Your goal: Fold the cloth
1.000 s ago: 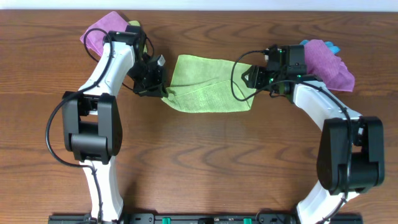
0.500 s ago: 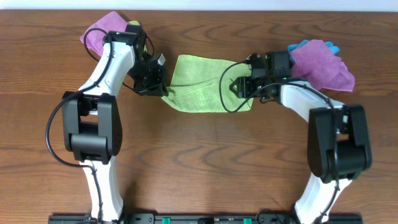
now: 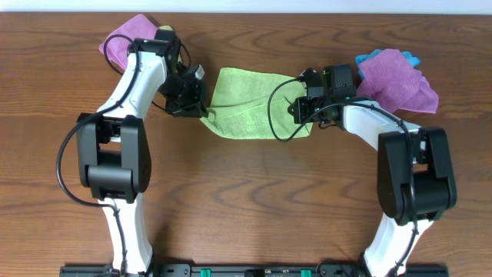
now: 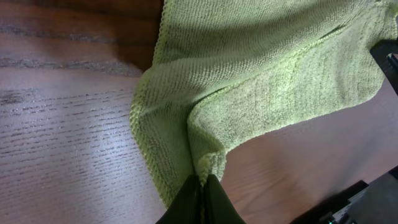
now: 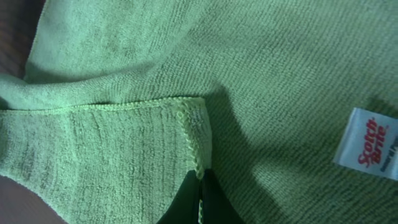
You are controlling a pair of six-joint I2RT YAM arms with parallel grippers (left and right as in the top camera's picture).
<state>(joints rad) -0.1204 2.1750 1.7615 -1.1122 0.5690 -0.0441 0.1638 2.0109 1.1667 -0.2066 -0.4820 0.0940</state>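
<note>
Over the last second the right arm [image 3: 373, 119] has swung inward along the cloth [image 3: 250, 108], and the right jaws have closed on a stitched hem corner of it. The left arm [image 3: 138, 81] has not shifted, and the left jaws are pinched tight on the cloth's opposite corner. The desk [image 3: 254, 200] is dark brown wood with a strong grain. It runs from the two arm bases at the near edge to a pale strip along the far edge. One lime-green cloth lies partly folded between the two pairs of jaws, held at both ends, and in the wrist view its white tag [image 5: 367, 144] sits off to the right of the right jaws. Farther off, a purple cloth [image 3: 123, 42] lies behind the left jaws and a second purple cloth [image 3: 400, 81] behind the right jaws, with a single blue cloth [image 3: 377, 57] peeking out beside that one.
</note>
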